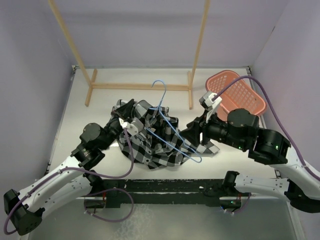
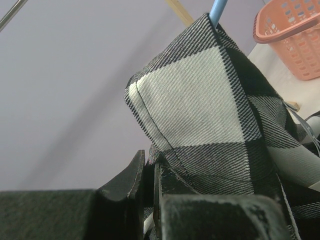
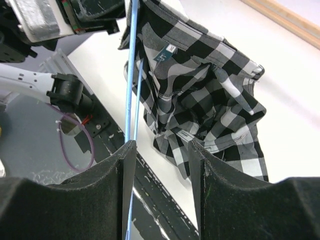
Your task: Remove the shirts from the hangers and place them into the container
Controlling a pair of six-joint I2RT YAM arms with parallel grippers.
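Note:
The black-and-white checked shirt (image 1: 150, 150) lies bunched mid-table with the light-blue wire hanger (image 1: 172, 132) still threaded through it, hook (image 1: 160, 85) pointing to the back. My left gripper (image 1: 124, 116) is shut on a fold of the shirt (image 2: 200, 100), lifting it; the cloth runs down between its nearly closed jaws (image 2: 149, 162). My right gripper (image 1: 192, 131) hovers at the shirt's right side, open (image 3: 160, 150). The hanger wire (image 3: 131, 75) runs along its left finger's inner edge, not clamped. The salmon-pink container (image 1: 220, 77) stands tilted at the back right.
The tan wooden rack frame (image 1: 140, 86) stands across the back, its foot rail just behind the shirt. The container (image 2: 295, 35) also shows in the left wrist view. Purple walls close in left and right. Both arm bases and cables line the near edge.

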